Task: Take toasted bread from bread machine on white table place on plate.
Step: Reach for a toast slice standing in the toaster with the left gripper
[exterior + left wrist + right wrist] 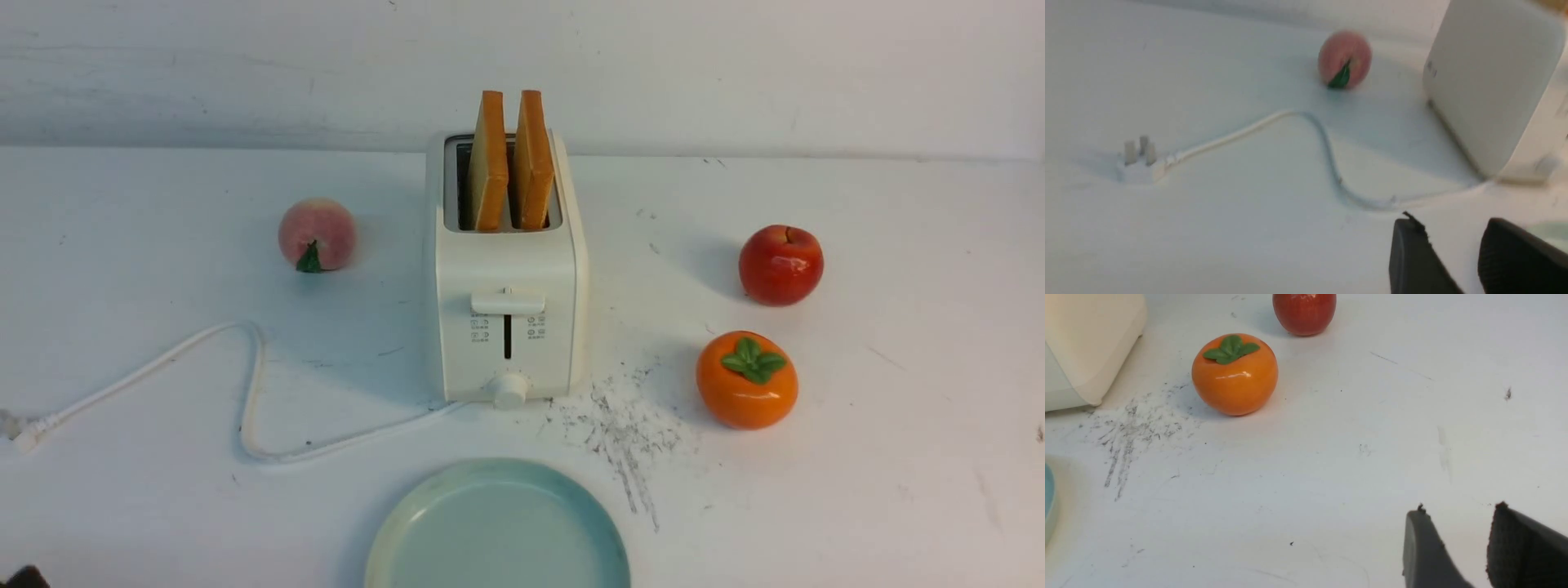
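1. Standing upright in the two slots of the bread machine point(506, 278), at the centre of the front view, the two slices of toasted bread point(490, 163) rise well above its top, side by side with a narrow gap between them.
2. The plate point(498, 539) lies at the bottom centre of the frame, in front of the bread machine and apart from it, with nothing on it; the lower edge cuts it off.
3. On the white bench point(898, 408), a peach point(317, 233) sits to the left of the machine; an apple point(780, 265) sits to its right, with a persimmon point(746, 380) below it in the frame.
4. A white power cord point(253, 384) loops from the machine's base toward the left edge; the left wrist view shows its plug point(1139, 163) lying prongs-up.
5. Dark scratch marks point(624, 425) spread between the machine's lower right corner and the plate.
6. The left end effector point(1451, 224) hangs over the bench near the cord, its dark fingers parted and nothing between them.
7. The right end effector point(1459, 510) hovers over bare bench, well apart from the persimmon, fingers likewise parted and empty.
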